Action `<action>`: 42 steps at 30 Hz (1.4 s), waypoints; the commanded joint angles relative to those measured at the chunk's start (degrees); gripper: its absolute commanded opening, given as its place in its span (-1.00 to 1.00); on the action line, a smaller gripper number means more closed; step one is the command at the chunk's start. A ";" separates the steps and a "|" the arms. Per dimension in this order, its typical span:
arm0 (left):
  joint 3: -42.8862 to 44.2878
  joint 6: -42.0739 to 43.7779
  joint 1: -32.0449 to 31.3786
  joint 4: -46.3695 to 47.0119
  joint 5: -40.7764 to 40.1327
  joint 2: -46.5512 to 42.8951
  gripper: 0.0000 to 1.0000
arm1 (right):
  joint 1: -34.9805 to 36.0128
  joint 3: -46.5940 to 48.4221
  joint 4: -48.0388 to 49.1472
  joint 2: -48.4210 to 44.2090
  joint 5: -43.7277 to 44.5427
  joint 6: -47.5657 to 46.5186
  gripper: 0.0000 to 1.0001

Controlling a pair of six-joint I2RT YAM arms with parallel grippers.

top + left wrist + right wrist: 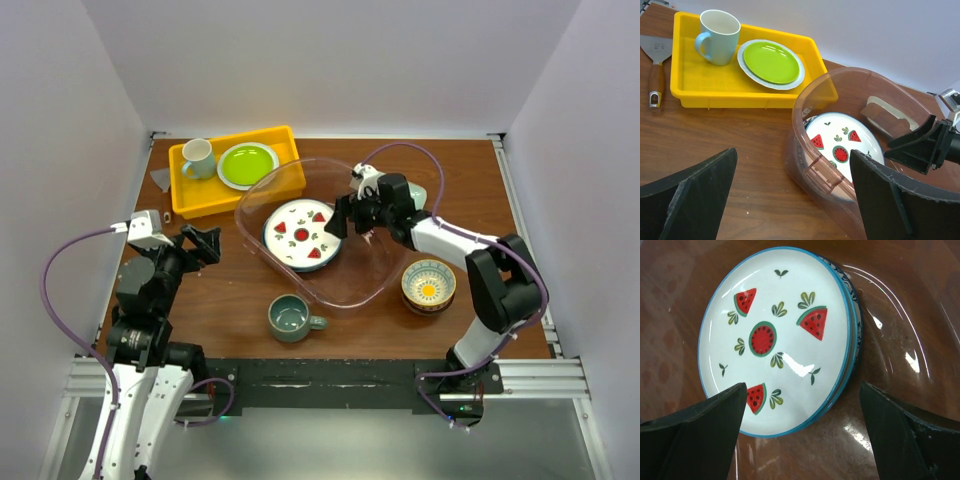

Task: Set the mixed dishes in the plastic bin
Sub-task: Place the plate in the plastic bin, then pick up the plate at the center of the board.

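Note:
The clear pink-tinted plastic bin (345, 300) lies mid-table. A stack of white plates with red watermelon marks (300, 235) lies inside it at its left end, seen close in the right wrist view (780, 335). My right gripper (340, 222) hangs open and empty just above the plates' right edge (802, 440). My left gripper (205, 243) is open and empty left of the bin (792, 200), near its rim (805, 100). A grey-green mug (291, 318) stands in front of the bin. Stacked patterned bowls (429, 284) sit right of it. A pale-green tray (418, 194) is mostly hidden behind my right arm.
A yellow tray (190, 195) at the back left holds a lime-green plate (247, 163) and a pale mug (198, 158). A wooden-handled scraper (657, 65) lies left of that tray. White walls close in the table on three sides.

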 commanded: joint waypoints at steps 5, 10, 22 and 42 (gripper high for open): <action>-0.55 1.21 -0.16 3.16 0.99 -1.15 1.00 | 0.13 7.69 -14.22 -8.36 -6.28 -26.17 0.96; -0.55 1.21 -0.42 3.24 1.25 -1.85 1.00 | 0.13 10.24 -25.55 -11.18 -10.85 -37.60 0.96; -0.81 1.39 -0.86 3.86 1.95 -2.11 1.00 | -2.24 13.67 -39.89 -24.36 -8.39 -49.91 0.96; -1.07 1.74 -1.21 5.00 6.08 -1.32 1.00 | -12.97 11.83 -50.89 -42.03 -4.36 -50.53 0.96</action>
